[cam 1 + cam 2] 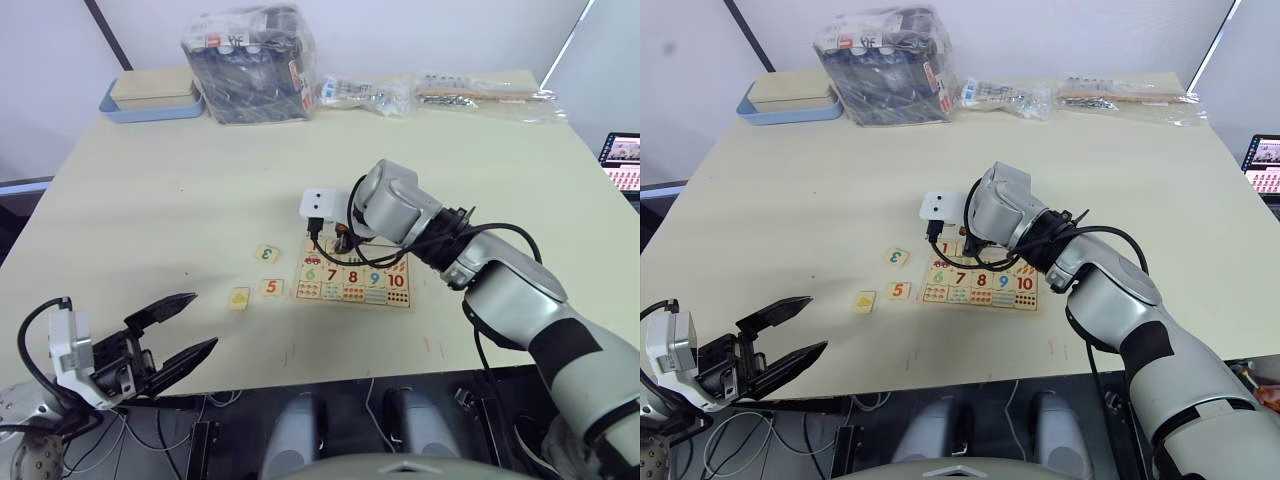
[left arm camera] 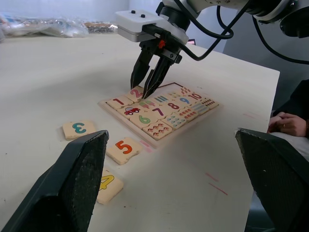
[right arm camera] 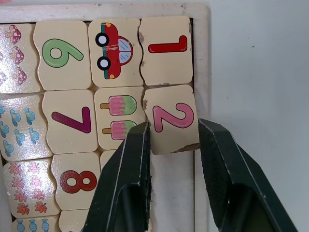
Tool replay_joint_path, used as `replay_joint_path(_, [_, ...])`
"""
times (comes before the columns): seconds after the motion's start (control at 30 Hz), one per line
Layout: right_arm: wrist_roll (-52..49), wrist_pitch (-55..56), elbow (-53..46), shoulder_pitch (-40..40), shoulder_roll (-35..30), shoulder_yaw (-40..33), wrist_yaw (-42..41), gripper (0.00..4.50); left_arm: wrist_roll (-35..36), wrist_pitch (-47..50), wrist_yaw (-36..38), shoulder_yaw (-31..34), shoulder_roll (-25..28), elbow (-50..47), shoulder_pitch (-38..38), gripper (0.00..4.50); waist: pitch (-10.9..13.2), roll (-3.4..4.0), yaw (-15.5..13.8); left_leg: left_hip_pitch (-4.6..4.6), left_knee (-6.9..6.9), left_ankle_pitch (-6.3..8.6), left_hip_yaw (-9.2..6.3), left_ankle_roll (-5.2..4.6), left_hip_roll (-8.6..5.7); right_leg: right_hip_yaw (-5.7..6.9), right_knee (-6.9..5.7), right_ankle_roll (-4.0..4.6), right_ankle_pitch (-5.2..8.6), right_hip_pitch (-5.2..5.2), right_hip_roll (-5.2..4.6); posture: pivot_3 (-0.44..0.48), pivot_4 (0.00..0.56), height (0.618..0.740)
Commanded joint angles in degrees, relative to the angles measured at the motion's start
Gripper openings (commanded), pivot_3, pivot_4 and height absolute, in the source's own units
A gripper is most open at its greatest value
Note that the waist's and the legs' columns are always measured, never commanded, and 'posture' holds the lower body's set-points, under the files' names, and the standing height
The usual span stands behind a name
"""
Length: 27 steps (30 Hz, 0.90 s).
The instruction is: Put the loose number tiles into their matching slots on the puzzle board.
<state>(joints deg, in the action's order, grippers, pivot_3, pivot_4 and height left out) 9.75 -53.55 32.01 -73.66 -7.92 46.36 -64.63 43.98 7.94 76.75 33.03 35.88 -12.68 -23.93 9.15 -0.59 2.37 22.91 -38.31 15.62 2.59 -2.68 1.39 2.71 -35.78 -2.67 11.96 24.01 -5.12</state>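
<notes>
- Pale surface (image 1: 180, 200) carried the puzzle board (image 1: 356, 280) near its middle; along the far edge sat a blue-rimmed box (image 1: 152, 97), a plastic-wrapped dark bundle (image 1: 250, 62) and two clear bags of small parts (image 1: 365, 92).
- Right gripper (image 2: 147, 86) hovered over the board's top row, fingers (image 3: 126, 183) apart on either side of the 2 tile (image 3: 173, 124), which sat tilted, one corner over the board's rim.
- 1 tile (image 3: 164, 48) lay seated in the adjoining slot.
- Loose on the surface, left of the board: 3 tile (image 1: 267, 253), 5 tile (image 1: 271, 288), and a yellow-printed tile (image 1: 239, 297), all apart from each other.
- Left gripper (image 1: 187, 326) hung low at the near left edge, fingers spread wide, holding nothing.
- A person's hand (image 2: 288, 124) rested just beyond the surface's edge.
</notes>
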Motion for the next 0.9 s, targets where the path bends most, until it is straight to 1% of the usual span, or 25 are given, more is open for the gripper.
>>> replay_joint_path(0.03, [0.41,0.35,-1.89,-1.01,0.02,-1.57,-0.10,0.90,0.17,-1.04,0.45,0.24,-0.11,0.31,-0.22,4.50,0.00,0.00,0.00,0.00,0.00,0.00,0.00,0.00,0.00,0.00,0.00,0.00,0.00,0.00,0.00,0.000,0.150,0.740])
replay_joint_path(0.5, [0.47,0.65,-2.16,-0.91,-0.12,-1.45,-0.21,0.90,-0.01,-1.73,0.71,-0.07,-0.25,0.94,-0.18,4.50,0.00,0.01,0.00,0.00,0.00,0.00,0.00,0.00,0.00,0.00,0.00,0.00,0.00,0.00,0.00,0.000,0.150,0.740])
replay_joint_path(0.57, [0.48,0.65,-2.20,-0.91,-0.15,-1.44,-0.24,1.97,0.00,-1.73,0.70,-0.06,-0.26,0.93,-0.18,4.50,0.00,0.01,0.00,0.00,0.00,0.00,0.00,0.00,0.01,0.00,0.00,0.00,0.00,0.00,0.00,0.000,0.150,0.740])
replay_joint_path(0.6, [0.48,0.66,-2.25,-0.90,-0.17,-1.42,-0.29,2.27,-0.01,-1.72,0.70,-0.06,-0.26,0.93,-0.18,4.50,0.00,0.01,0.00,0.00,0.00,0.00,0.00,0.00,0.01,0.00,0.00,0.00,0.00,0.00,0.00,0.000,0.150,0.740])
replay_joint_path(0.63, [0.47,0.67,-2.26,-0.91,-0.16,-1.43,-0.30,2.86,-0.01,-1.71,0.69,-0.06,-0.26,0.92,-0.17,4.50,0.00,0.01,0.00,0.00,0.00,0.00,0.00,0.00,0.01,0.00,0.00,0.00,0.00,0.00,0.00,0.000,0.150,0.740])
replay_joint_path(0.73, [0.45,0.64,-2.39,-0.90,-0.17,-1.47,-0.30,4.18,0.03,-1.64,0.66,-0.02,-0.23,0.82,-0.21,4.50,0.01,0.01,0.00,0.00,0.00,0.01,0.00,-0.01,0.01,0.00,0.00,0.00,0.00,0.00,0.00,0.000,0.150,0.740])
replay_joint_path(0.77, [0.46,0.65,-2.45,-0.88,-0.21,-1.50,-0.25,4.48,0.04,-1.62,0.65,-0.02,-0.22,0.80,-0.21,4.50,0.01,0.01,0.00,0.00,0.00,0.01,0.00,-0.01,0.01,0.00,0.00,0.00,0.00,0.00,0.00,0.000,0.150,0.740])
replay_joint_path(0.9, [0.45,0.99,-3.22,-0.72,-0.96,-2.13,0.15,4.48,0.11,-1.54,0.59,0.06,-0.17,0.67,-0.22,4.50,0.01,0.01,-0.01,0.00,0.00,0.01,0.00,-0.01,0.01,0.00,0.00,0.00,0.00,0.01,0.00,0.000,0.150,0.740])
